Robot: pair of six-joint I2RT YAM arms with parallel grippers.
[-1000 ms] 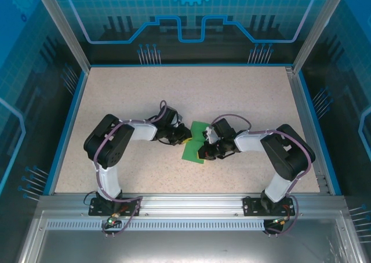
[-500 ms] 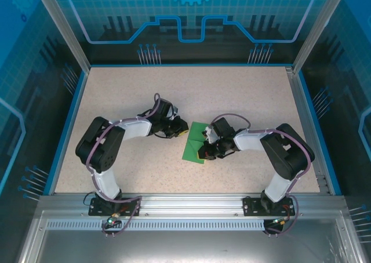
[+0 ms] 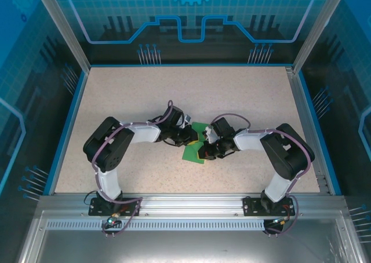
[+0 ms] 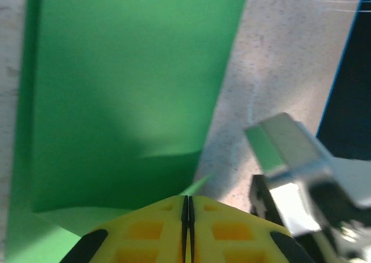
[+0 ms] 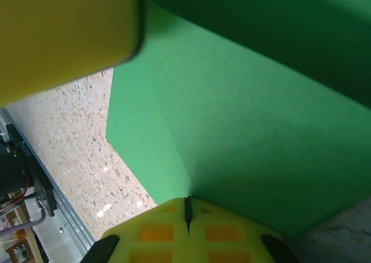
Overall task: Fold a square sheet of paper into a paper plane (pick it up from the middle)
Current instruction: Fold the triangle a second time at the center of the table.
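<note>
1. Centrally on the speckled table (image 3: 243, 95), the square sheet of paper (image 3: 190, 153) is seen lying between the two grippers, which are brought almost tip to tip over it. It is partly folded, so a slanted green strip is shown rather than a square.
2. The left gripper (image 3: 189, 137) is set at one side of the sheet, with the paper reaching ahead of it toward the right gripper (image 3: 204, 148).
3. In the left wrist view its yellow fingers (image 4: 151, 231) are pressed together, with a thin dark seam left between them. The green paper is spread directly ahead of the fingertips, a darker upper layer being laid over a paler one that shows along the left side and beside the tips. Whether any paper is nipped between them cannot be told.
4. To the right of those fingers, a blurred grey and black part of the right arm (image 4: 293, 159) is seen just beside the paper's edge.
5. The right gripper's jaws are closed tight. In the right wrist view a crease is seen running straight into the seam between its fingertips, and the sheet rises away from them, so the paper is taken to be pinched there.
6. Above and left of those fingertips a blurred yellow block (image 5: 64, 37) is seen over the paper; bare table is shown to their lower left.
7. Beyond both grippers, a blue wall panel (image 3: 191, 19) is printed with a gear outline and circuit-like lines.
</note>
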